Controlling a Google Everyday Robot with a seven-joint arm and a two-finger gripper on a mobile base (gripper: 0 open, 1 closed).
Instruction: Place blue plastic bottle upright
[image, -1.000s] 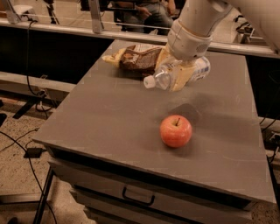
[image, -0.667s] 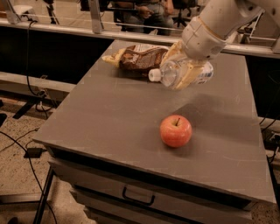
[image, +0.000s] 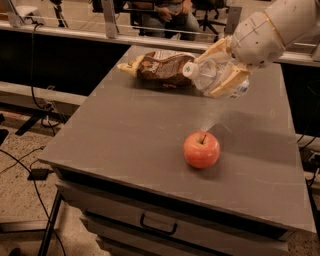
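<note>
The blue plastic bottle (image: 207, 74) is clear with a white cap that points left and slightly up. It is held tilted in the air above the grey table (image: 130, 135), at its back right. My gripper (image: 220, 70) is shut on the bottle's body, with its cream fingers (image: 225, 85) on either side. The white arm comes in from the upper right. The label end of the bottle is partly hidden behind the fingers.
A red apple (image: 201, 149) sits on the table in front of the bottle. A brown chip bag (image: 160, 67) lies at the back, left of the cap. A drawer with a handle (image: 158, 224) is under the tabletop. People sit behind a railing.
The gripper has lifted the bottle up and to the right, away from the tabletop. The cap end has risen. The apple and the bag have not moved.
</note>
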